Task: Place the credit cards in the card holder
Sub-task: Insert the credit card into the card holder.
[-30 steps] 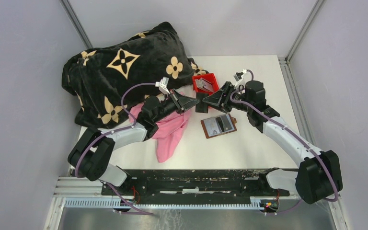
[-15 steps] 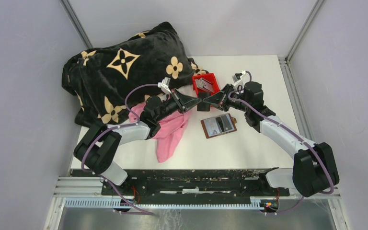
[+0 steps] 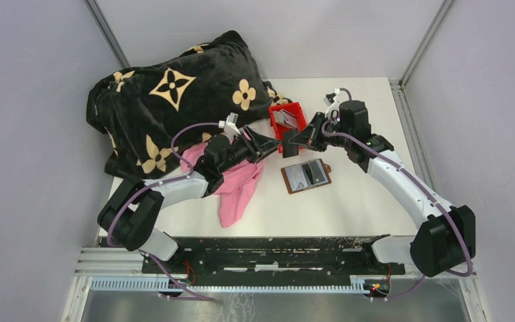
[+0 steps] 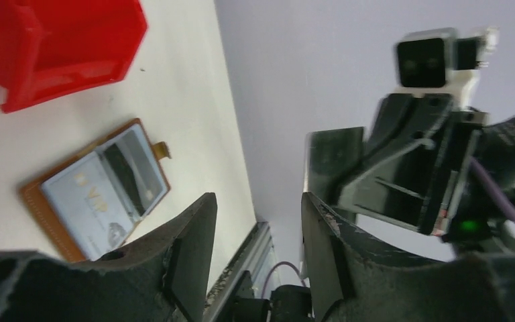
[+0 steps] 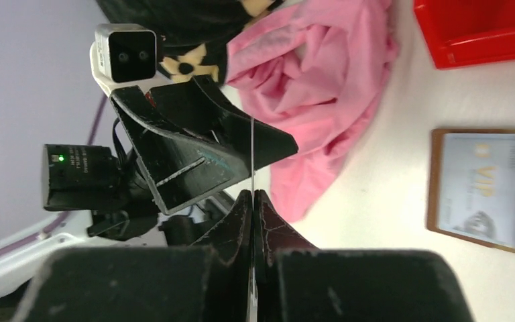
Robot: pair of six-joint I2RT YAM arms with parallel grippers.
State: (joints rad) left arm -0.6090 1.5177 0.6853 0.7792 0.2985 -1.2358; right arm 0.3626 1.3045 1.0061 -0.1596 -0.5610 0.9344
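A dark credit card (image 3: 288, 148) hangs in the air between the two arms, seen edge-on as a thin line (image 5: 251, 154) in the right wrist view. My right gripper (image 3: 296, 140) (image 5: 252, 193) is shut on it. Just left of the card, my left gripper (image 3: 273, 143) (image 4: 258, 201) stands open with nothing between its fingers, and the card (image 4: 332, 157) shows beyond its right finger. The brown card holder (image 3: 306, 176) (image 4: 97, 191) (image 5: 486, 188) lies open on the table below, with a silver card (image 3: 299, 177) and a dark card (image 3: 316, 173) in its pockets.
A red bin (image 3: 287, 117) (image 4: 53, 47) (image 5: 483, 27) with more cards in it stands just behind the grippers. A pink cloth (image 3: 236, 184) lies under the left arm. A black blanket with tan flowers (image 3: 174, 94) fills the back left.
My right gripper has shut on the card and my left gripper has opened and let it go. Both grippers shifted slightly apart.
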